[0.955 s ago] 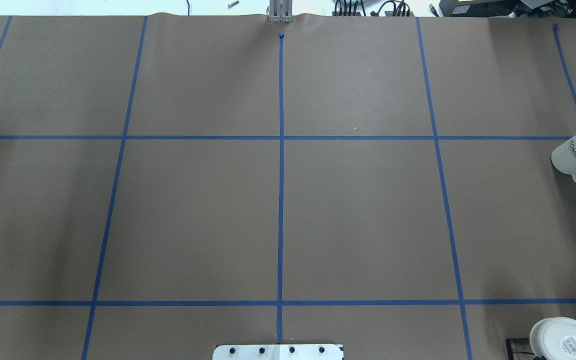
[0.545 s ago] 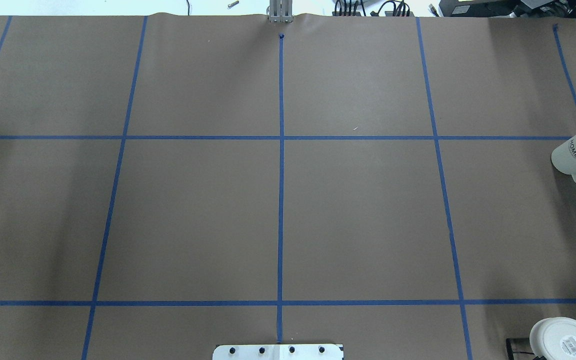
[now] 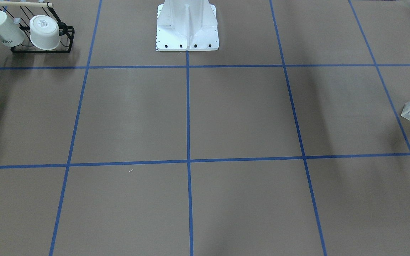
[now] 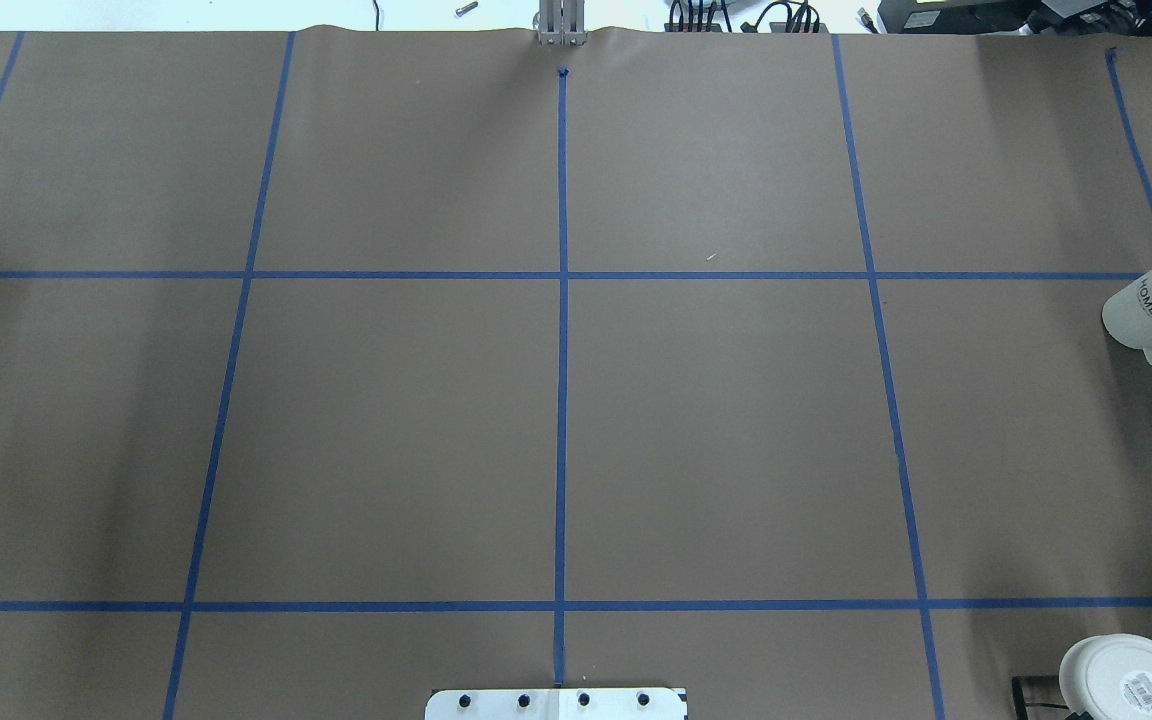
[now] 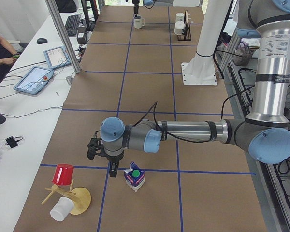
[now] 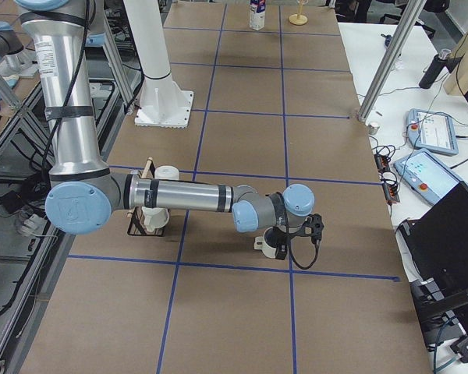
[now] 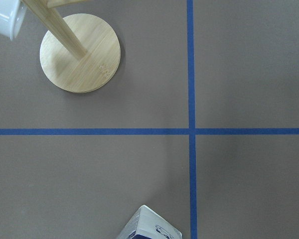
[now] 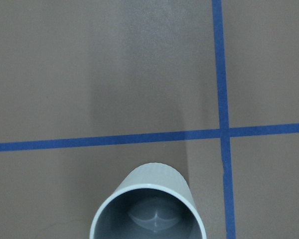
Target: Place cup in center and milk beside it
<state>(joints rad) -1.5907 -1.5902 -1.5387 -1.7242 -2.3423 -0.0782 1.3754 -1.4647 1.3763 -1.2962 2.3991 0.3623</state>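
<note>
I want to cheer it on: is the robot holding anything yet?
Nothing looks held. The right gripper hovers at the rim of the cup; the left gripper hangs beside the milk.

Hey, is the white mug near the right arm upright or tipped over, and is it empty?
Upright and empty: the mug stands on its base with its mouth up, and its grey inside is bare.

Left gripper (image 5: 113, 170) higher than right gripper (image 6: 281, 248), both downward, well apart.
</note>
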